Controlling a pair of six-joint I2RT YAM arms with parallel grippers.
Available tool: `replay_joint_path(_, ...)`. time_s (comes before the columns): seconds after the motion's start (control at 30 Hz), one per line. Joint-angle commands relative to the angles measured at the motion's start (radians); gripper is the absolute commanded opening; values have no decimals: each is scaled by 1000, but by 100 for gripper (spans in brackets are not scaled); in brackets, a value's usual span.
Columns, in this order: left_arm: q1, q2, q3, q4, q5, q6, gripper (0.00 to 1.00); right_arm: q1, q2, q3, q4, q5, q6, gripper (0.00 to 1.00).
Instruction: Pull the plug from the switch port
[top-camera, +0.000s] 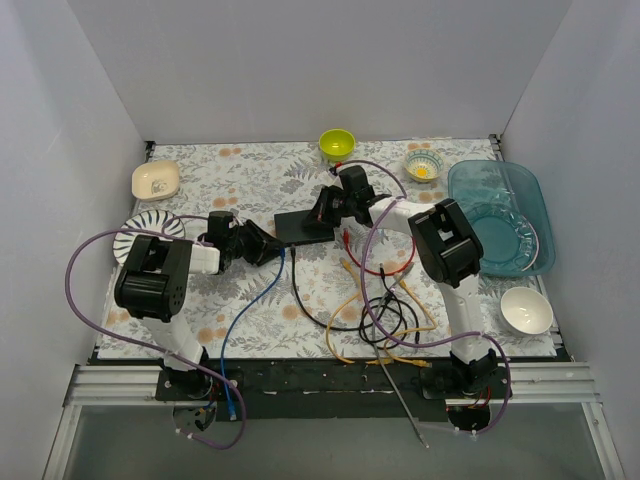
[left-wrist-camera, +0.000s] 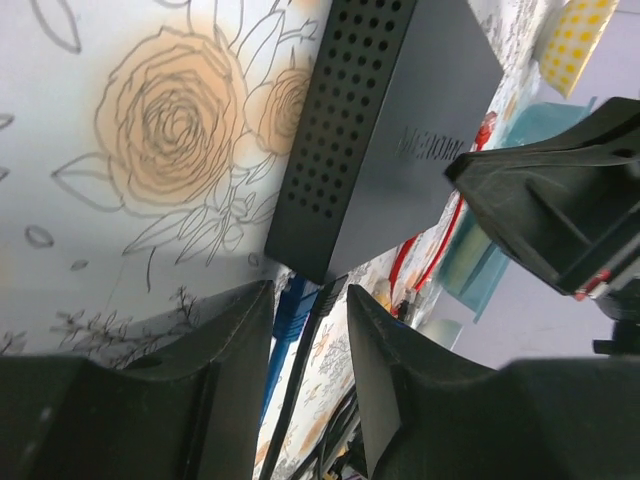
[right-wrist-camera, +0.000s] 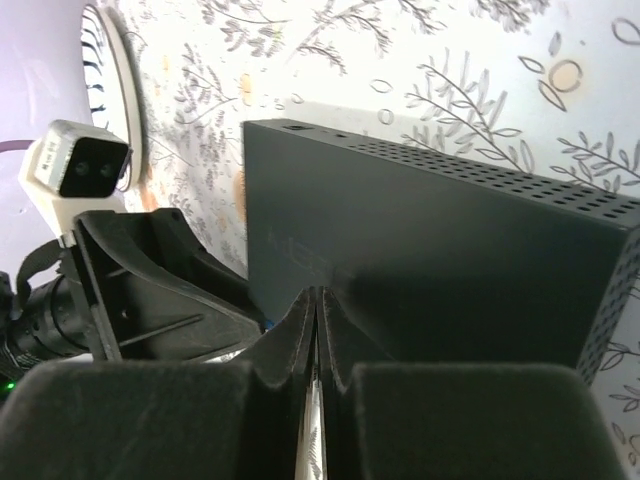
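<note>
The black network switch (top-camera: 303, 224) lies flat mid-table. A blue plug (left-wrist-camera: 291, 308) and a black plug (left-wrist-camera: 328, 298) sit in its near edge; their cables run toward the front. My left gripper (top-camera: 268, 246) is open at that edge, its fingers (left-wrist-camera: 235, 335) on either side of both plugs (left-wrist-camera: 310, 325); I cannot tell if they touch. My right gripper (top-camera: 325, 208) is shut and empty, with its tips (right-wrist-camera: 317, 300) pressed on the top of the switch (right-wrist-camera: 440, 250). The switch also shows in the left wrist view (left-wrist-camera: 400, 120).
Red (top-camera: 375, 268), yellow (top-camera: 345, 305) and black (top-camera: 385, 320) cables lie tangled right of centre. A blue tray (top-camera: 500, 215) is at the right, a white bowl (top-camera: 526, 309) in front of it. Green bowl (top-camera: 337, 144), small bowl (top-camera: 423, 165), beige dish (top-camera: 156, 179) and striped plate (top-camera: 150, 226) ring the back and left.
</note>
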Motion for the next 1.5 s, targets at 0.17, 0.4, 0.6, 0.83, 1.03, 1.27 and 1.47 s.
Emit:
replay_joint_path(0.17,22,93,-39,180,57,-56,29,-3,34,21,32,-31,41,7)
replay_joint_path(0.4,46,147,-70,297,129,-106,27,-3,45,20,41,-37,51,6)
replay_joint_path(0.6,49,174,-56,283,137,-99,10,-3,47,13,40,-32,53,6)
replay_joint_path(0.83,52,171,-48,278,151,-96,0,2,18,9,25,-32,19,6)
replay_joint_path(1.03,61,167,-58,280,175,-92,0,36,-100,-95,9,-20,-56,6)
replay_joint_path(1.27,65,153,-59,274,202,-85,0,71,-191,-241,24,8,-71,2)
replay_joint_path(1.47,66,115,-71,239,214,-54,0,73,-95,-162,24,23,-36,2)
